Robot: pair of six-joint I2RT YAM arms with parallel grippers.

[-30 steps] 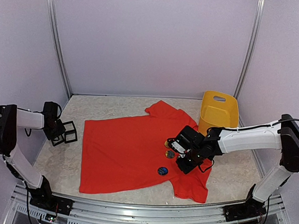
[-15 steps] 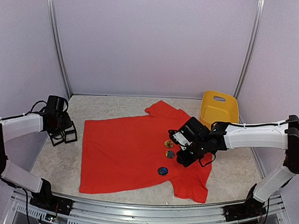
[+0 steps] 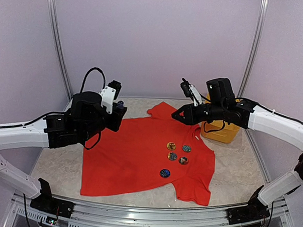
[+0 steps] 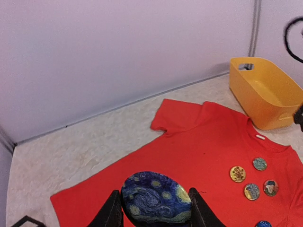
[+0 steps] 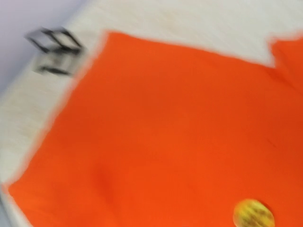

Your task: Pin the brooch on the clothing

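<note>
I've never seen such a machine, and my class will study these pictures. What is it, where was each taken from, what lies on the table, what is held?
Two robot arms, bolted at the near table edge, each end in two-finger jaws. One picture looks down from above and behind; the other two come from wrist cameras, the right one blurred. A red T-shirt lies flat, five brooches on it, a yellow basket beside it. The left arm grips a blue brooch in its jaws; the right arm holds nothing.
</note>
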